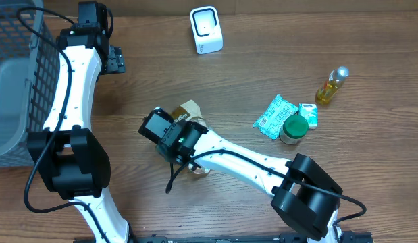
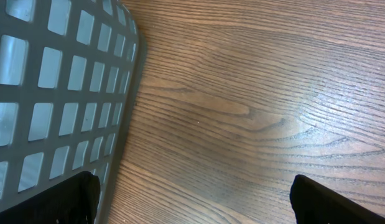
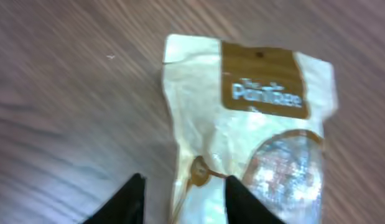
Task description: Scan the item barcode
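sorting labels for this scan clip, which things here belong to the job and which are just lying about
For the job: cream pouch, white scanner, right gripper.
Lying about: green packet, green-lidded jar, small oil bottle, grey basket, left gripper.

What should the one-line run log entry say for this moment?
left gripper: open, empty, beside basket | right gripper: jaws parted above snack pouch, pouch lying on table | white scanner: far from pouch
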You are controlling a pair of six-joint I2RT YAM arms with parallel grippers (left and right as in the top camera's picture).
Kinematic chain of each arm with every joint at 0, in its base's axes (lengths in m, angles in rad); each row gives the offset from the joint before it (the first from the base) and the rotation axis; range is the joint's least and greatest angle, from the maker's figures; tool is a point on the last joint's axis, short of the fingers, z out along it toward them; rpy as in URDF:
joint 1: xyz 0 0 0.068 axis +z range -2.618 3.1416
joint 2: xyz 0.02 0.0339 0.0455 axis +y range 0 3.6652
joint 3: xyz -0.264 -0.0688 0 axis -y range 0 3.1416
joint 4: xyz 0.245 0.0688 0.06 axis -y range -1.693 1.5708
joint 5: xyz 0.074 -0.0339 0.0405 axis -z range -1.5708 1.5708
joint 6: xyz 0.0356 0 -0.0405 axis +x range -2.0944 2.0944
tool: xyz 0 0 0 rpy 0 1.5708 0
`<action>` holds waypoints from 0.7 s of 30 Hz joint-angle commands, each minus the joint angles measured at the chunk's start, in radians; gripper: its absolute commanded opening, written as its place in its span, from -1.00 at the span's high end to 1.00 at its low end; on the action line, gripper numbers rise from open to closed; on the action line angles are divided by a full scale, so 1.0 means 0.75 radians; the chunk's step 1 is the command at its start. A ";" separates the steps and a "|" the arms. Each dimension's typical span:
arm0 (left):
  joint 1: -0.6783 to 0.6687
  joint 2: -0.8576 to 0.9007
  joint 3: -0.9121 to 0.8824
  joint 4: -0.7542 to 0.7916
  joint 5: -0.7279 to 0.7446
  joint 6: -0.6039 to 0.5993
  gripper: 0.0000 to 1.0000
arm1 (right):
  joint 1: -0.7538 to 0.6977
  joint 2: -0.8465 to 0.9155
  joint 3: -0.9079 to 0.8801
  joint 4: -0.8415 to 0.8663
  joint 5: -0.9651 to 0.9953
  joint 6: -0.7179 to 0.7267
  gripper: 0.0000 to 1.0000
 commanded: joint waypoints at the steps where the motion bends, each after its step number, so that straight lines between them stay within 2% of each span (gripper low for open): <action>1: -0.009 -0.007 0.012 0.002 -0.016 -0.013 -0.99 | 0.003 0.004 -0.006 0.026 -0.109 0.004 0.01; 3: -0.009 -0.007 0.012 0.002 -0.016 -0.013 -0.99 | -0.001 0.004 -0.006 0.032 -0.109 0.004 -0.21; 4: -0.009 -0.007 0.012 0.002 -0.016 -0.013 -0.99 | -0.004 0.004 -0.006 0.032 -0.109 0.004 -0.24; 11: -0.009 -0.007 0.012 0.002 -0.016 -0.013 -0.99 | -0.068 0.004 -0.006 0.016 -0.108 0.083 -0.28; 21: -0.009 -0.007 0.012 0.002 -0.016 -0.013 -0.99 | -0.301 0.004 -0.006 -0.135 -0.109 0.248 -0.31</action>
